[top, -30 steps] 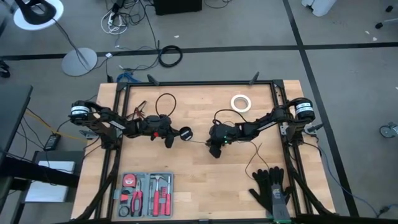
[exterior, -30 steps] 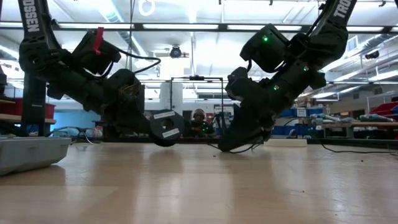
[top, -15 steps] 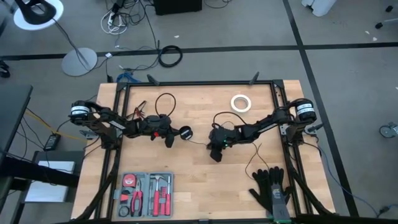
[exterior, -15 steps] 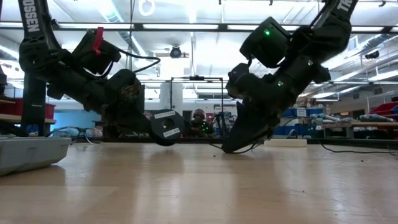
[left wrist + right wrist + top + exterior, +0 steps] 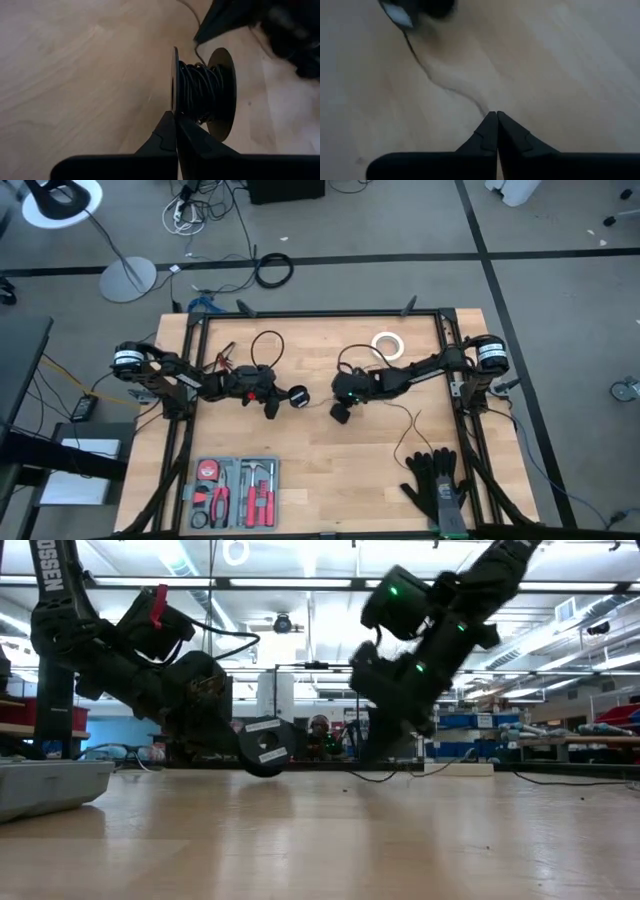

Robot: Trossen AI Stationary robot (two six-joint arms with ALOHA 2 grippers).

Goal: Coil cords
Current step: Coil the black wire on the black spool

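Note:
The cord's small round black spool (image 5: 298,395) hangs near the table's middle, with my left gripper (image 5: 284,399) shut on it. In the left wrist view the thin black cord (image 5: 200,92) is wound between the spool's two discs. From the spool, the cord (image 5: 427,70) runs slack to my right gripper (image 5: 340,413), which is shut on it just right of the spool and raised off the table (image 5: 392,745). Beyond that gripper, more cord (image 5: 405,425) trails in loose curves toward the table's right. My left gripper pinches the rim of the spool's nearer disc (image 5: 174,107) between its two fingertips, coming in slanting down from the table's left. The spool stands on edge, its lowest rim (image 5: 265,772) at the tabletop. My right gripper pinches a single strand of the cord (image 5: 484,111) at its fingertips, slanting down from the table's right. The strand leaves the tips in a slack curve toward the spool.
A white tape ring (image 5: 387,345) lies at the far right of the table. A tool tray (image 5: 235,480) sits at the near left, and black gloves (image 5: 435,485) at the near right. A black loop (image 5: 265,345) lies behind my left arm. Bare wood stretches along the near middle.
My right gripper has risen off the table and moved toward the spool and the far edge, tipping to a steeper slant. The cord beneath it now lies flatter on the table. The spool has kept still.

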